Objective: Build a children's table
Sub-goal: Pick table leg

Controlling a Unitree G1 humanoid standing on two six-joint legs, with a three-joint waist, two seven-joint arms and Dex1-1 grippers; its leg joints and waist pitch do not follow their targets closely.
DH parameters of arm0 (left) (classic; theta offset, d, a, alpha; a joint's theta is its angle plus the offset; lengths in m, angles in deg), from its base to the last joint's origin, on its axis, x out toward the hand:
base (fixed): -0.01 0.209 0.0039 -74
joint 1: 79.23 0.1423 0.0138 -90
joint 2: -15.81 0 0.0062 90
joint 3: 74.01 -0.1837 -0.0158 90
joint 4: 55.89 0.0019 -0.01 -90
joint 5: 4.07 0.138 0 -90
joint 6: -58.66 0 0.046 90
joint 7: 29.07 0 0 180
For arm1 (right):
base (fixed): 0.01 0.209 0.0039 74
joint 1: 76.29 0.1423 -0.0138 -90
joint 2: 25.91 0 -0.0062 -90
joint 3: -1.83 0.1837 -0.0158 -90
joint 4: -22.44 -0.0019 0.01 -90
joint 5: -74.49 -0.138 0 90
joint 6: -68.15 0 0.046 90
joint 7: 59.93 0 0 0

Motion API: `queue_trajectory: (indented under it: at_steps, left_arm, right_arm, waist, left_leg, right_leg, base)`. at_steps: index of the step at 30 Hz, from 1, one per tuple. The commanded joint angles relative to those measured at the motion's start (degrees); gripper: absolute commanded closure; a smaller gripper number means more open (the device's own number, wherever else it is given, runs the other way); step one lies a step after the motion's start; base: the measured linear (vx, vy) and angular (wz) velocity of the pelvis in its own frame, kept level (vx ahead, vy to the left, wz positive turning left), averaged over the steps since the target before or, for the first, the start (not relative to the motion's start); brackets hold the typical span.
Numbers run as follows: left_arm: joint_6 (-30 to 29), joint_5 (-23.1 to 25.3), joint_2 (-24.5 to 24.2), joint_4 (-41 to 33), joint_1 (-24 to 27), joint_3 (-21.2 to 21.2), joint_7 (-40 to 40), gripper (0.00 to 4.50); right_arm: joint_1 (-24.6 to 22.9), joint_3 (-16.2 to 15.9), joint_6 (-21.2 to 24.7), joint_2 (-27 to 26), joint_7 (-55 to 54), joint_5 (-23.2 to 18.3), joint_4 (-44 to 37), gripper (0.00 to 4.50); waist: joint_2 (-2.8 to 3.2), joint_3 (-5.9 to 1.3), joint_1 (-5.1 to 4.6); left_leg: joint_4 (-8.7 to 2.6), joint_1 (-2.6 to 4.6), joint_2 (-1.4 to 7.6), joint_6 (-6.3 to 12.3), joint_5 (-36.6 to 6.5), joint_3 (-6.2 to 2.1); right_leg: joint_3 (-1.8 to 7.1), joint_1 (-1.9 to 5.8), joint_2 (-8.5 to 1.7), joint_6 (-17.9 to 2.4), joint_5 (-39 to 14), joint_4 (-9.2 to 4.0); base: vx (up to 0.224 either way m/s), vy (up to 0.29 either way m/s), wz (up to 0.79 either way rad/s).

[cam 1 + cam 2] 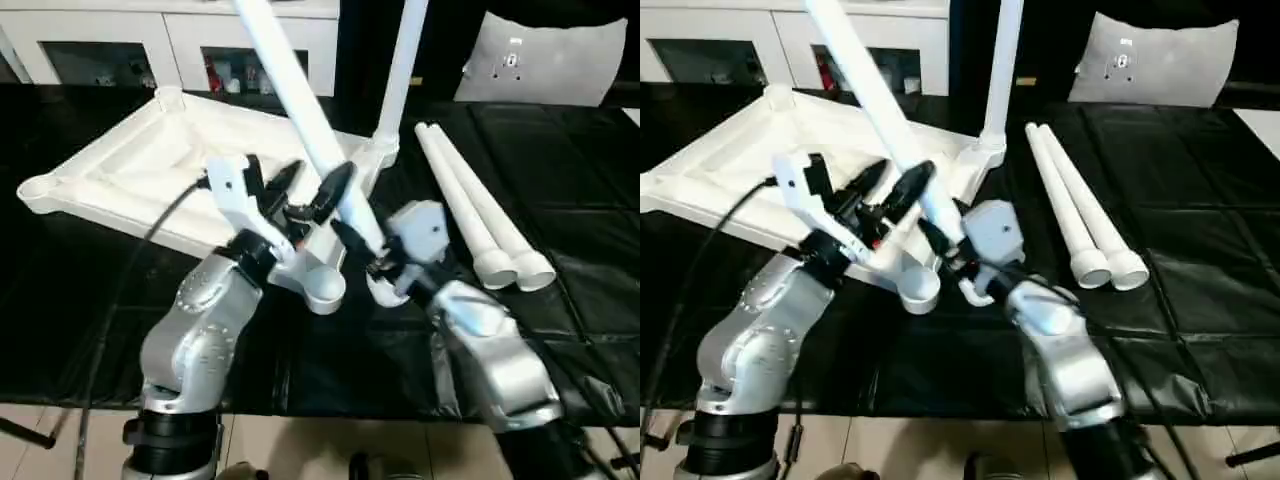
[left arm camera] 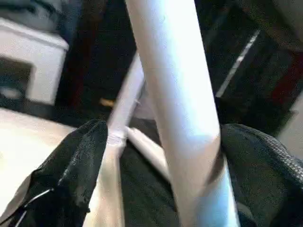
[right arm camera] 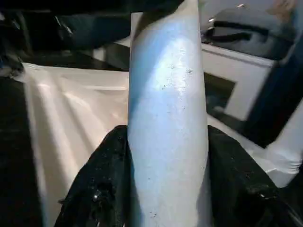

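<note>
Right pincer (image 1: 372, 262): clamped on the tilted leg (image 1: 300, 110) near its lower end.
Left pincer (image 1: 312, 190): fingers spread wide, straddling the same leg above the right pincer.
Tabletop (image 1: 130, 165): upside down, behind both pincers.
Fitted leg (image 1: 398, 70): upright in far corner socket.
Two spare legs (image 1: 475, 215): lying beside the right pincer.
</note>
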Motion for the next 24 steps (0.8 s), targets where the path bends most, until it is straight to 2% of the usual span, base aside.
queue_trajectory:
  at_steps: [1, 3, 5, 6, 8, 13, 14, 18, 22, 24]
  left_arm:
    - [1.6, 3.2, -0.9, 0.7, -0.2, -1.9, -0.5, 0.34]
    - [1.6, 3.7, -0.7, 0.9, 0.3, -2.6, -0.9, 0.34]
    - [0.8, 3.4, -0.1, 0.9, 0.9, -2.6, -1.5, 0.34]
    - [0.8, 3.4, -0.1, 0.9, 0.9, -2.6, -1.5, 0.34]
    - [0.3, 3.4, 0.1, 0.9, 1.4, -3.0, -1.7, 0.34]
    - [-1.9, -2.4, 5.6, 1.5, 2.9, -0.2, -3.3, 0.34]
    - [-2.1, -3.5, 6.2, 1.5, 3.0, 0.1, -3.4, 0.34]
    - [-1.7, -4.5, 6.8, 0.9, 3.2, 0.3, -3.2, 0.34]
    - [-1.2, -3.7, 6.2, 1.0, 3.8, -0.3, -1.7, 0.34]
    - [-1.2, -4.9, 6.3, 1.1, 3.9, 0.2, -1.6, 0.34]
  right_arm:
    - [0.8, -0.2, -2.5, -0.3, -1.5, 1.9, 0.7, 2.66]
    - [1.1, -0.6, -4.5, -1.1, -2.2, 2.7, 2.2, 2.66]
    - [1.4, -1.1, -5.6, -1.1, -2.3, 3.4, 2.8, 2.66]
    - [1.4, -1.1, -5.6, -1.1, -2.3, 3.4, 2.8, 2.66]
    - [1.8, -1.6, -6.7, -1.1, -2.2, 3.9, 3.1, 2.66]
    - [2.5, -4.1, -12.6, 0.3, -1.9, 7.9, 4.7, 2.66]
    - [2.6, -4.3, -13.4, 0.5, -1.8, 8.4, 5.0, 2.66]
    - [2.4, -4.1, -15.6, 0.6, -1.7, 9.1, 6.2, 2.66]
    - [2.3, -4.1, -16.4, 0.9, -1.6, 8.9, 6.8, 2.66]
    - [2.2, -4.1, -17.3, 1.0, -1.6, 8.8, 7.5, 2.66]
  waist:
    - [-0.46, -3.67, -0.08]
    - [-0.29, -3.58, -0.08]
    - [-0.34, -3.61, -0.13]
    - [-0.60, -3.59, -0.19]
    - [-0.52, -3.47, -0.15]
    - [-0.60, -3.52, -0.11]
    - [-0.81, -3.44, -0.25]
    - [-0.84, -3.48, -0.27]
    - [-0.83, -3.48, -0.28]
    - [-0.88, -3.47, -0.33]
  left_leg:
    - [-4.95, 0.13, 3.27, 2.65, -5.7, -0.76]
    - [-4.99, 0.20, 3.32, 2.42, -5.8, -0.74]
    - [-4.96, 0.22, 3.30, 2.24, -6.1, -0.70]
    - [-4.96, 0.16, 3.29, 2.34, -6.0, -0.65]
    - [-4.92, 0.13, 3.19, 2.34, -6.4, -0.60]
    - [-4.79, 0.12, 3.12, 2.47, -6.7, -0.55]
    - [-4.80, 0.11, 3.09, 2.68, -7.3, -0.47]
    - [-4.75, 0.07, 3.14, 3.46, -6.7, -0.51]
    - [-4.71, 0.08, 3.19, 4.03, -5.9, -0.51]
    - [-4.67, 0.09, 3.15, 4.28, -5.9, -0.45]
  right_leg:
    - [1.91, 3.66, -4.72, -9.8, -14.5, -3.67]
    - [1.92, 3.67, -4.69, -10.1, -13.2, -3.53]
    - [1.90, 3.74, -4.65, -10.5, -12.5, -3.42]
    - [1.90, 3.74, -4.62, -10.6, -12.3, -3.43]
    - [1.93, 3.75, -4.63, -10.7, -12.5, -3.45]
    - [1.86, 3.68, -4.59, -11.1, -12.9, -3.42]
    - [1.87, 3.56, -4.48, -10.9, -13.4, -3.53]
    - [1.88, 3.69, -4.48, -10.5, -12.5, -3.38]
    - [1.84, 3.75, -4.48, -10.6, -11.3, -3.29]
    - [1.83, 3.78, -4.46, -11.1, -11.1, -3.30]
  base:
    - [0.000, 0.000, 0.00]
    - [0.000, 0.000, 0.00]
    - [0.000, 0.000, 0.00]
    - [0.000, 0.000, 0.00]
    - [0.000, 0.000, 0.00]
    - [0.000, 0.000, 0.00]
    - [0.000, 0.000, 0.00]
    - [0.000, 0.000, 0.00]
    - [0.000, 0.000, 0.00]
    - [0.000, 0.000, 0.00]
